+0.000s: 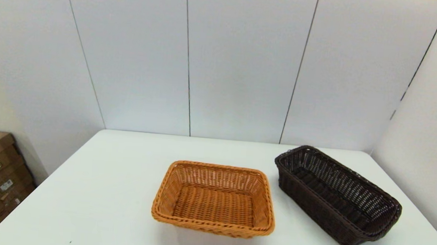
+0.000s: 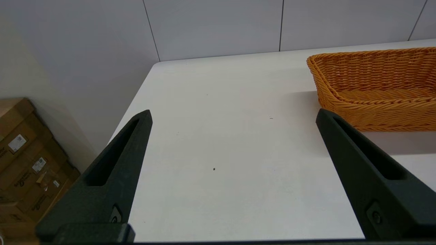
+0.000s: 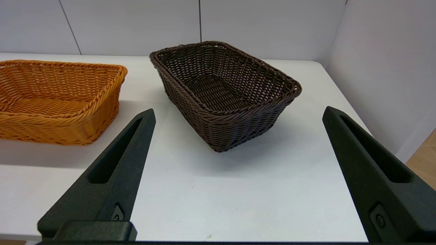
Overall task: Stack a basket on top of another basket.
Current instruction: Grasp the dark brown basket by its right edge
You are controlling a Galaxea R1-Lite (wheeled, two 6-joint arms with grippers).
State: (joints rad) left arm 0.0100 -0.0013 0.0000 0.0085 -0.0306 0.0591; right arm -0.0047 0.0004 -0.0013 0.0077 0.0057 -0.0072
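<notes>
Sitting apart on the white table [image 1: 94, 190], the dark brown basket [image 1: 336, 194] is just right of the orange-tan basket [image 1: 215, 199], untouched, so you've not started stacking. Right gripper [image 3: 238, 114] faces the dark basket's near end, jaws spread wide, holding nothing. Left gripper [image 2: 233, 114] hangs left of the orange-tan basket, equally wide, empty, likely idle.

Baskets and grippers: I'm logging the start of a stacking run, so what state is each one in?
dark brown basket: upright on the table, empty, unstacked, apart from the other basket.
orange-tan basket: upright on the table, empty, nothing on it.
left gripper: open, holding nothing, over bare table beside the orange-tan basket.
right gripper: open, holding nothing, facing the dark brown basket, not touching it.
</notes>
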